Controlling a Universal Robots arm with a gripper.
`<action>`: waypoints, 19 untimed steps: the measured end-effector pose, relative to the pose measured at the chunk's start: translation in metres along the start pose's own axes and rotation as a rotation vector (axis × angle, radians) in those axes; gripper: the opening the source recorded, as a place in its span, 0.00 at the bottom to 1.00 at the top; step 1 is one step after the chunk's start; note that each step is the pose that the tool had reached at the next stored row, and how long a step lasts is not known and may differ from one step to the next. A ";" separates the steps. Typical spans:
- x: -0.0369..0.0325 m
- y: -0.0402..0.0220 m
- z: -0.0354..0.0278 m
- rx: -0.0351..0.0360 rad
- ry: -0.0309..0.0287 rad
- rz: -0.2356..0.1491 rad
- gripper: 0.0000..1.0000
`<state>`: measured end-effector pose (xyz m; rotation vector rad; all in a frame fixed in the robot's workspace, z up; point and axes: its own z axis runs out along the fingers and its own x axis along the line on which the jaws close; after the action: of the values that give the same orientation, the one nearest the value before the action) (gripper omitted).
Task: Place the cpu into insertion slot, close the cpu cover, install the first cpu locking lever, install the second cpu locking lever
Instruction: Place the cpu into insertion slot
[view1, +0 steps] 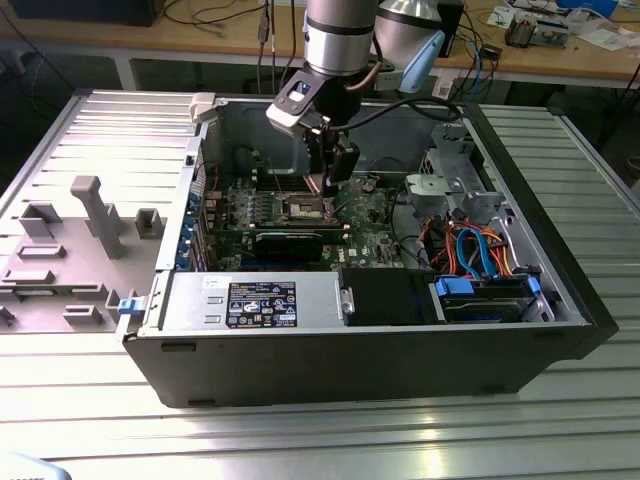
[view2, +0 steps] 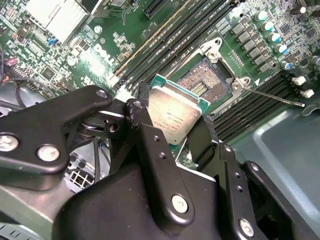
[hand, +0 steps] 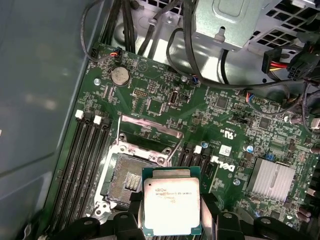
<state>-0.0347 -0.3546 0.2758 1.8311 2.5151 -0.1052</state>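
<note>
My gripper (view2: 170, 122) is shut on the cpu (view2: 172, 115), a flat square chip with a silvery top, held by two opposite edges between the black fingers (view2: 137, 112). In the first wrist view the cpu (hand: 171, 204) hangs above the green motherboard, beside the insertion slot (hand: 127, 181), partly overlapping its edge. The insertion slot (view2: 205, 82) lies uncovered, its dark contact field showing. The cpu cover (hand: 176, 140) stands raised at one edge of the socket. A thin lever rod (view2: 277, 97) sticks out sideways. In the exterior view the gripper (view1: 325, 185) hovers just over the socket (view1: 305, 208).
Long memory slots (hand: 87, 160) run on either side of the socket. A finned heatsink (hand: 272, 180), loose cables (hand: 200, 55) and a drive cage (view1: 450, 180) lie nearby. The open case's walls (view1: 350, 350) surround the board; a grey fixture tray (view1: 70, 240) sits at the exterior view's left.
</note>
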 end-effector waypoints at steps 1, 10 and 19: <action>0.0000 0.0000 0.0001 0.0003 -0.0005 0.002 0.55; 0.0000 0.0000 0.0006 0.0027 -0.0035 0.021 0.55; 0.0001 0.0000 0.0012 0.0050 -0.0063 0.040 0.55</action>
<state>-0.0347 -0.3546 0.2746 1.8794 2.4744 -0.1163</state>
